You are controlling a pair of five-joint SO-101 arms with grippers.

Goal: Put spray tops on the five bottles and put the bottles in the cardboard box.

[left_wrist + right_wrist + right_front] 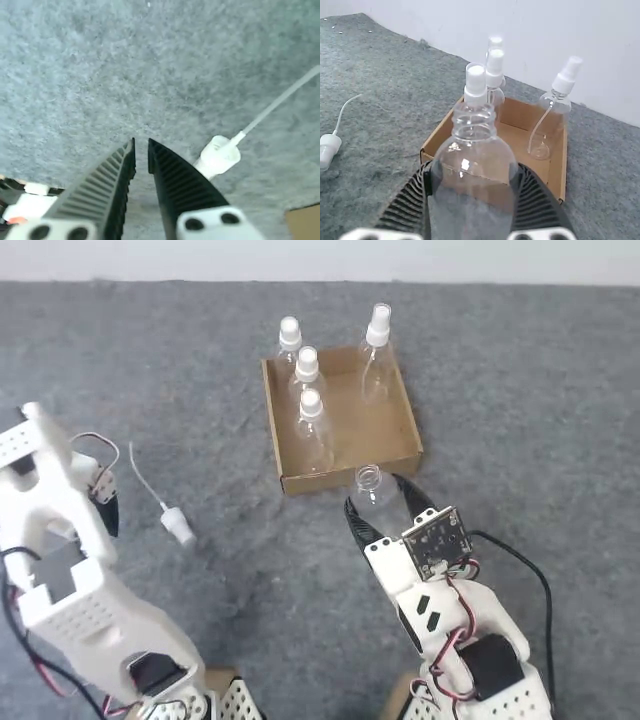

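1. Right gripper (378, 504) jaws are clamped on the body of a clear uncapped bottle (371, 490), one black finger on each side. The bottle is upright, and its threaded neck is bare.
2. In the right wrist view the same gripper (472, 202) grips the uncapped bottle (472, 165) around its wide shoulder. I cannot tell whether the bottle's base touches the table.
3. The held bottle is just outside the near wall of the cardboard box (340, 476), toward the box's near right corner.
4. Left gripper (141, 146) jaws are drawn almost together with a thin slit between them and nothing in it. They hang over grey felt (100, 75).
5. A loose white spray top (218, 156) lies on its side just beside the left jaws, apart from them. Its thin dip tube trails away across the felt.
6. Seen from above, the spray top (178, 525) lies between the left gripper (105, 505) and the box, well apart from the box.
7. Four bottles already wearing spray tops stand upright inside the box. Three form a line along its left side: the near bottle (312, 425), the middle bottle (306, 368) and the far bottle (290, 337).
8. The fourth capped bottle (376, 350) stands alone at the far right corner.
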